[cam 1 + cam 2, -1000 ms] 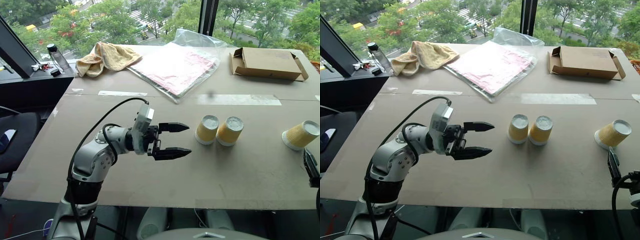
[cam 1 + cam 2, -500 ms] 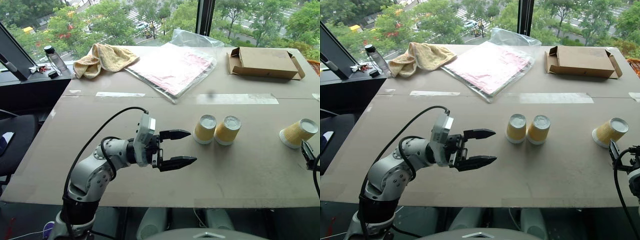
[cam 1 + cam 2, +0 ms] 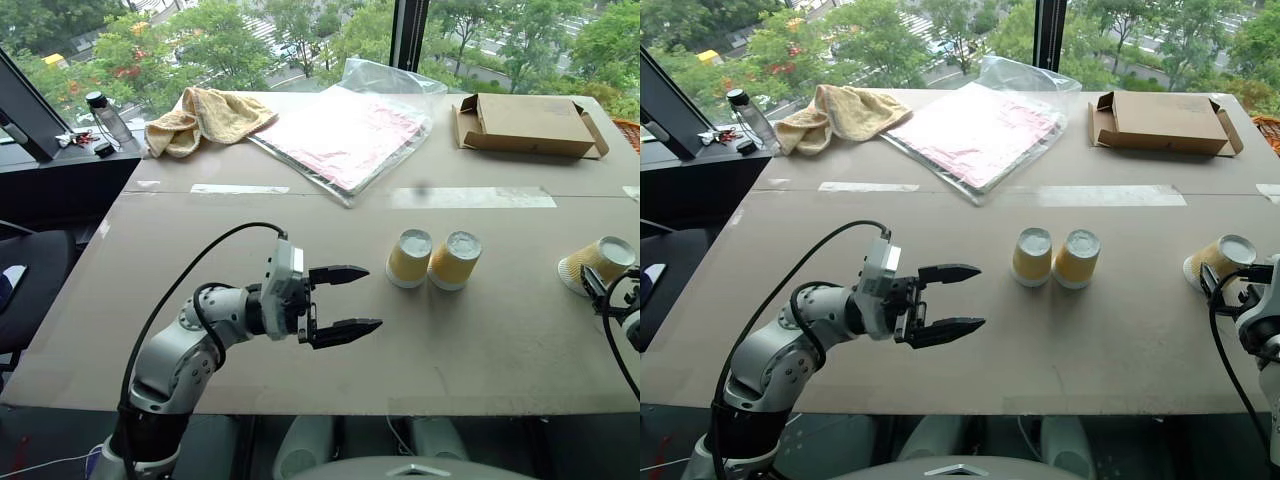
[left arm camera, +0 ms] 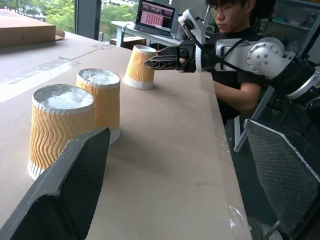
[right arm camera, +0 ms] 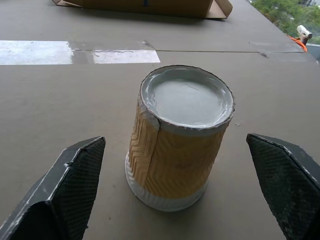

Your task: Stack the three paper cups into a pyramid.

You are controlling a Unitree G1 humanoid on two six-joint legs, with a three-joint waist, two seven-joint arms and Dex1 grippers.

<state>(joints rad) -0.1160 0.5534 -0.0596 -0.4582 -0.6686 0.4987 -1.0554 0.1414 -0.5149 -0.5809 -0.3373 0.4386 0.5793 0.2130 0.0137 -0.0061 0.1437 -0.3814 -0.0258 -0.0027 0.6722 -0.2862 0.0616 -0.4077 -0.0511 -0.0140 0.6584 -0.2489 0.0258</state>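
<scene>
Your right pincer (image 5: 170, 200) was spread wide with the lone cup (image 5: 177, 137) upside down just ahead between its fingers, untouched — a hard squeeze could crush it. Your left pincer (image 3: 345, 300) gaped empty, the cup pair (image 3: 433, 260) beyond.

yellow-tan ribbed cups (image 3: 409, 258), pink sheet (image 3: 345, 133)

We count three paper cups (image 3: 410, 258) (image 3: 456, 260) (image 3: 598, 265) on the table (image 3: 300, 220). We also see one towel (image 3: 205, 115), one cardboard box (image 3: 528, 125) and one bottle (image 3: 103, 114).
</scene>
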